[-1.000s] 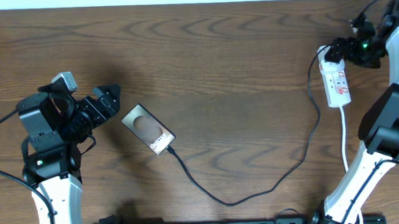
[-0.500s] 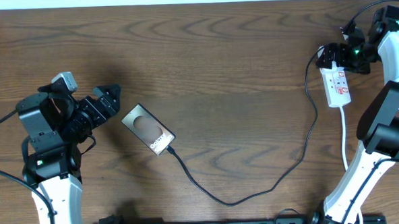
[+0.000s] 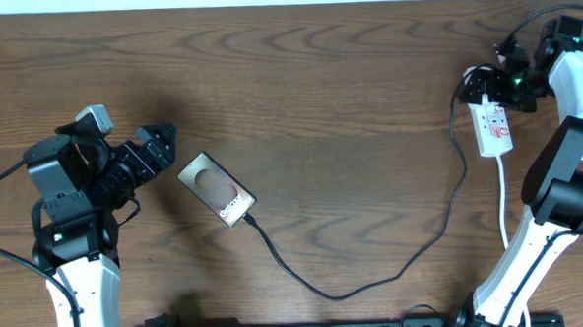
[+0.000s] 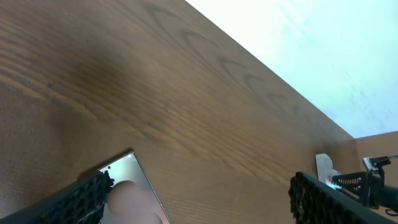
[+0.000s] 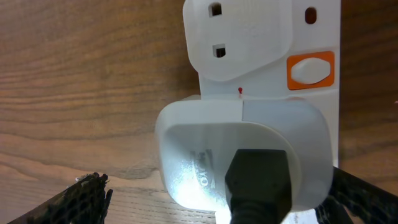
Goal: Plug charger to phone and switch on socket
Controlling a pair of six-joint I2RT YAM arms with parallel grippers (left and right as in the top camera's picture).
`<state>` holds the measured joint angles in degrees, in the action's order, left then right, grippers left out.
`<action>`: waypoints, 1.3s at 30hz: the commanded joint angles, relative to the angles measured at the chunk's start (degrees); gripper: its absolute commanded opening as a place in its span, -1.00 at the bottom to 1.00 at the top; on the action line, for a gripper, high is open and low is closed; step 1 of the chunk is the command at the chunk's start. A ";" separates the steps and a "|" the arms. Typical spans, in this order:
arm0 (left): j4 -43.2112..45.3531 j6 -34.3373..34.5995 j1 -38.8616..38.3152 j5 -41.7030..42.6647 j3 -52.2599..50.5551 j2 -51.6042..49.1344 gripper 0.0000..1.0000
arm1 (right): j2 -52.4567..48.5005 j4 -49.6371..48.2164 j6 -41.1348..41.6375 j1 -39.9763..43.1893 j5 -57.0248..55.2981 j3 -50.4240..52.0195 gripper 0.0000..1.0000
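Right claw [image 3: 487,82], wide open and empty, has shifted above the socket [image 3: 494,127]; left claw [image 3: 165,144] stays open, empty.

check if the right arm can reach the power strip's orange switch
Probably yes: the open right pincer hangs just over the power strip, and nothing covers the orange switch.

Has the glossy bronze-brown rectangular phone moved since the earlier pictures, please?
No. The bronze-brown phone keeps its spot and angle against the grain of the wooden table.
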<state>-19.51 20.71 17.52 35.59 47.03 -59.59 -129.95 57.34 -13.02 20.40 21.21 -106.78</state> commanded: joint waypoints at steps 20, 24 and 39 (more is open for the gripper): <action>-0.15 -1.01 0.15 -0.72 0.94 -0.26 0.86 | 0.39 2.32 3.61 -1.51 7.89 0.90 0.98; -0.15 -0.98 0.15 -0.72 0.94 -0.26 0.86 | 0.39 2.16 4.22 -2.21 7.89 1.42 0.99; -0.13 -1.01 0.15 -0.72 0.94 -0.26 0.86 | 0.39 2.27 6.73 -4.39 7.91 1.60 0.98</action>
<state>-19.51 20.71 17.52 35.59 47.03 -59.59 -129.82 57.87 -8.88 19.84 20.51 -106.76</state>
